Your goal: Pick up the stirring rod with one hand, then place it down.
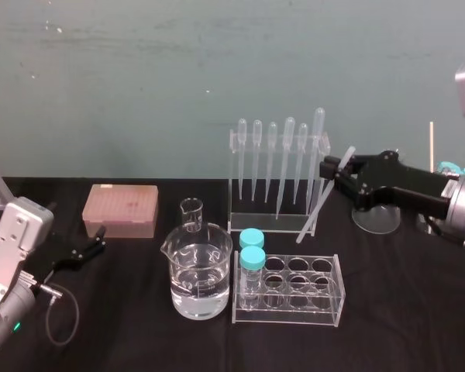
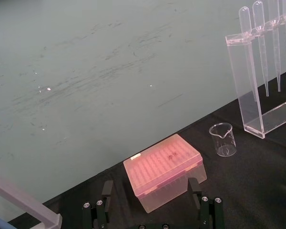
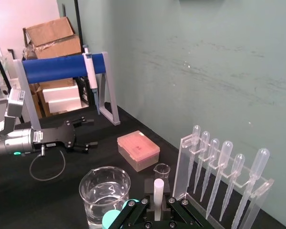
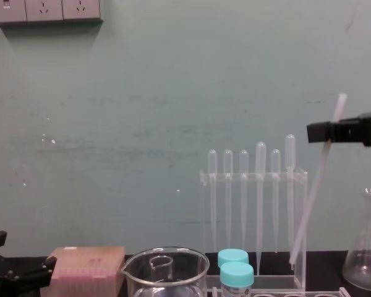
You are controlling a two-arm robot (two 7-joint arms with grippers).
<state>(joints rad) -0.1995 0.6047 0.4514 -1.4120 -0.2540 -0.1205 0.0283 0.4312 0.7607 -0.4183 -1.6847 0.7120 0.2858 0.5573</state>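
The right gripper pinches the stirring rod near its upper end. The rod slants down past the right end of the pipette rack, which holds six pipettes. In front of the rack stand a large beaker part-filled with clear liquid and a tube rack with two capped tubes; an empty small beaker stands to the left of the pipette rack. The left gripper rests well left of the rack, fingers spread.

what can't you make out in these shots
- Head view: whether the stirring rod touches the pipette rack; clear plastic overlaps its lower tip.
- Right wrist view: the stirring rod's length, hidden under the right pincer.
- Left wrist view: the left pincer, its base cut off by the bottom edge.
- Chest view: the flask, cut by the right edge.
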